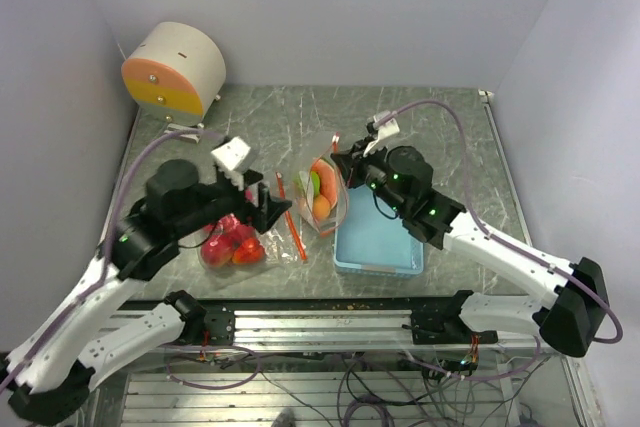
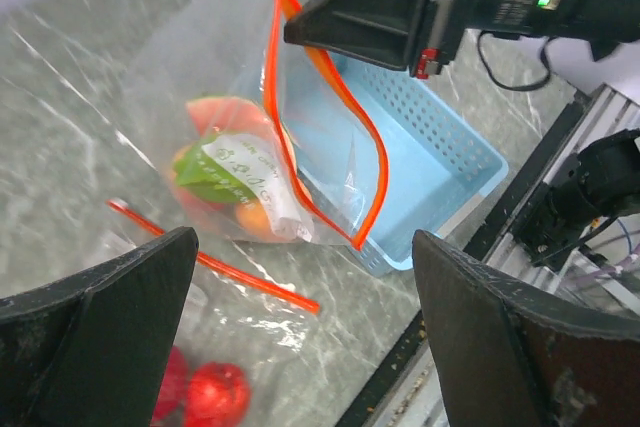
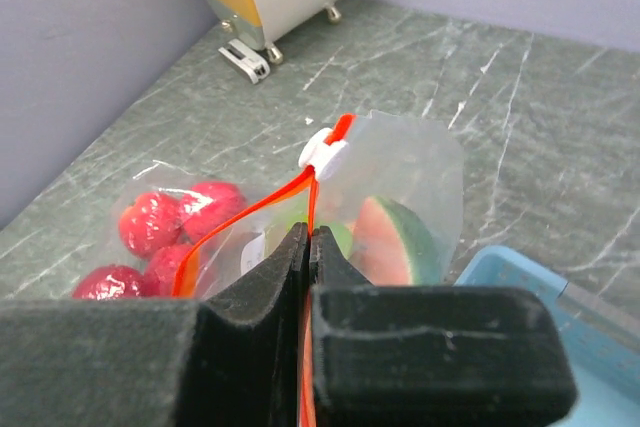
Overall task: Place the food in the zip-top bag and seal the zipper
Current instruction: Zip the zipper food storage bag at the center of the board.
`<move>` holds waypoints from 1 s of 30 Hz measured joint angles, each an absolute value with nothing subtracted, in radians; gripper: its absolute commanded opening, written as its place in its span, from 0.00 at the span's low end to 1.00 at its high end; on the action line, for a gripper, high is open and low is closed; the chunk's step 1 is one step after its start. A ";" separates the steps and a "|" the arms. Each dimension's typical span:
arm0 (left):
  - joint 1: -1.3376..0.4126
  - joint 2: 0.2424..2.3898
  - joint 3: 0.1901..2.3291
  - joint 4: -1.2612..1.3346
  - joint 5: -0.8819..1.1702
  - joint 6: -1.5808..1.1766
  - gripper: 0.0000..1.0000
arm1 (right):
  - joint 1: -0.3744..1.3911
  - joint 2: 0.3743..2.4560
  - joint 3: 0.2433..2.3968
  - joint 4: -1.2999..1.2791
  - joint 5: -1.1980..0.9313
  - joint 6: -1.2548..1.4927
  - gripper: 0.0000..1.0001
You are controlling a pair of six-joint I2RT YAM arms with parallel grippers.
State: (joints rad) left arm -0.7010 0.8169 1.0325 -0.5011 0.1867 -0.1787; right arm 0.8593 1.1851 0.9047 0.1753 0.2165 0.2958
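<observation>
**Right claw.** The right gripper (image 3: 308, 247) is pinching fully closed on the thin red-orange zipper strip (image 2: 372, 162) of the clear, crinkly zip-top bag (image 2: 310, 117). It is gripping just below the small white slider tab (image 3: 322, 152). Judged purpose: the claw is holding the bag upright by one end of its mouth, so that the contents are settling to the bottom and the strip is presenting itself for closing.

**Left claw.** The left gripper (image 2: 303, 235) is standing wide open and gripping nothing. It is hovering above the grey marbled table (image 1: 430, 147) and facing the bag, apparently readying to take the free end.

**Bag and food.** The bag is hanging between the two claws, and its lower corner is resting against the rim of the light blue perforated plastic tray (image 2: 440, 147). The two strip halves are bowing apart, so the mouth is gaping and not yet sealed. Inside are lying a red-orange toy fruit slice (image 3: 392, 242), an orange ball (image 1: 321, 207) and a green piece (image 2: 205, 175). The red round toy fruits (image 3: 150, 222) are sitting apart on the table, seemingly inside a second clear pouch (image 1: 215, 257) whose own red-orange strip (image 2: 215, 265) is lying alongside.

**Writing.** A white label with green print (image 2: 245, 159) is showing through the bag; its text is too small to read.
</observation>
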 measured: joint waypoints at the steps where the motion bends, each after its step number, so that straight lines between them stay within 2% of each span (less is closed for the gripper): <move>1: -0.701 0.776 1.045 -0.513 0.178 -0.154 1.00 | 0.826 1.178 0.905 0.175 0.179 0.284 0.00; 10: -0.701 0.477 1.007 -0.505 0.105 -0.011 0.99 | 0.721 1.170 0.976 0.125 -0.263 0.176 0.00; 21: -0.701 0.550 0.982 -0.505 0.136 0.149 0.86 | 0.694 1.171 1.049 0.043 -0.731 0.081 0.00; 30: -0.701 0.552 0.958 -0.476 0.261 0.203 0.85 | 0.693 1.166 1.049 -0.012 -0.980 0.019 0.00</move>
